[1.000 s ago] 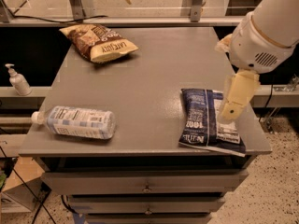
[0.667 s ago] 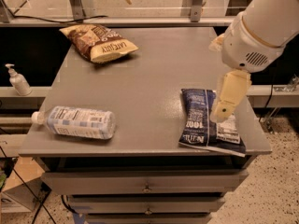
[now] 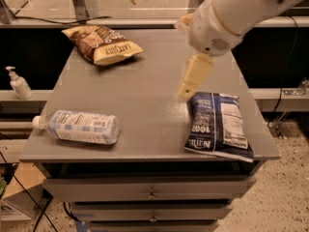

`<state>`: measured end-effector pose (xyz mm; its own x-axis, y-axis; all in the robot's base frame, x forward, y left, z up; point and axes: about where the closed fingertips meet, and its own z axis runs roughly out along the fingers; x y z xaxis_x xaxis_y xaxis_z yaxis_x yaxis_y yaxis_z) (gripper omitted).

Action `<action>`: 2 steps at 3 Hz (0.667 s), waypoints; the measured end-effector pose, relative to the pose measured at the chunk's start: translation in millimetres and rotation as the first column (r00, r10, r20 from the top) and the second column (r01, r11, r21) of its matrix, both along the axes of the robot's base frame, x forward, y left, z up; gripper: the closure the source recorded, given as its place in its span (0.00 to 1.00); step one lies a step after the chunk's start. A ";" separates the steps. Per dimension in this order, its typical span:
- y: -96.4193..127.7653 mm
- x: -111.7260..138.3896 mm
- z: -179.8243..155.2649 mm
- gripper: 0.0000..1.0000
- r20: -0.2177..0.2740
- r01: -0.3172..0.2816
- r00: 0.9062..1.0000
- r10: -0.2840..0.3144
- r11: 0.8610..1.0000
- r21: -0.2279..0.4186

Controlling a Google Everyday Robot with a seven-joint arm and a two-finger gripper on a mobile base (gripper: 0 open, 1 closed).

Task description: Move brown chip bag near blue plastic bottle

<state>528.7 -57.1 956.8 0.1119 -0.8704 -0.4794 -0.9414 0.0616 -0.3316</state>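
Note:
The brown chip bag [image 3: 100,44] lies flat at the table's back left, dark brown with tan-yellow ends. The blue plastic bottle [image 3: 79,126] lies on its side near the front left edge, white cap pointing left. My gripper [image 3: 192,77] hangs from the white arm above the middle of the table, just left of the navy bag. It is well apart from both the chip bag and the bottle, and it holds nothing.
A dark navy-blue bag [image 3: 218,125] with white print lies at the front right. A small white pump dispenser [image 3: 18,83] stands on a ledge to the left of the grey table [image 3: 145,95]. Drawers sit under the tabletop.
My arm and gripper have moved left and toward the back, from over the navy bag's right side to past its left edge. The bags and the bottle have not moved.

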 end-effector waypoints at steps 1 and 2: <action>40.6 20.0 5.0 0.00 0.045 -0.104 0.994 0.100 0.992 0.077; 42.6 21.4 4.8 0.00 0.050 -0.112 0.993 0.109 0.990 0.081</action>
